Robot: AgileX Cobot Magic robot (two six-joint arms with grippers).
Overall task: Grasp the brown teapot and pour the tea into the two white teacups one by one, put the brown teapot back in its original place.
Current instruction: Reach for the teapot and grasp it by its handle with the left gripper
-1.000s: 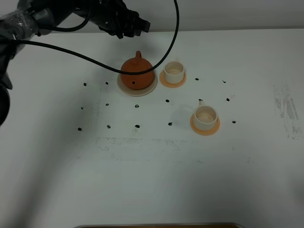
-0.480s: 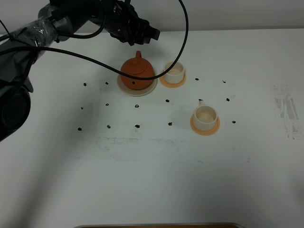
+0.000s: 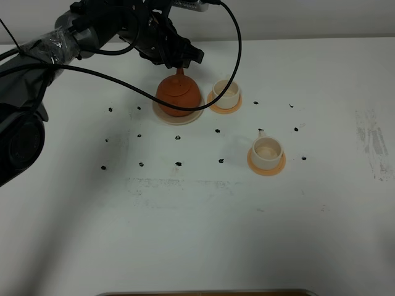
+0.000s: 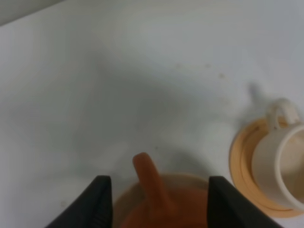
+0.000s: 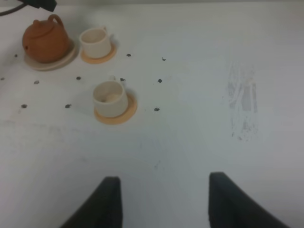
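The brown teapot [image 3: 179, 94] sits on its cream-beige saucer [image 3: 178, 116] at the back of the table. My left gripper [image 3: 181, 63] is open just above the teapot's loop handle [image 4: 148, 180], with a finger [image 4: 97, 200] on each side of it and not touching. One white teacup [image 3: 226, 92] on an orange coaster [image 3: 224, 106] stands right of the teapot. The other teacup [image 3: 267, 151] on its coaster [image 3: 266, 165] stands nearer the front right. My right gripper [image 5: 161, 202] is open and empty, far from them.
Small black marks [image 3: 179, 164] dot the table in a grid around the cups. A scuffed grey patch [image 3: 372, 143] lies at the far right. A black cable [image 3: 111, 77] hangs over the table from the left arm.
My left gripper has moved down until it straddles the handle. The teapot and cups have not moved.
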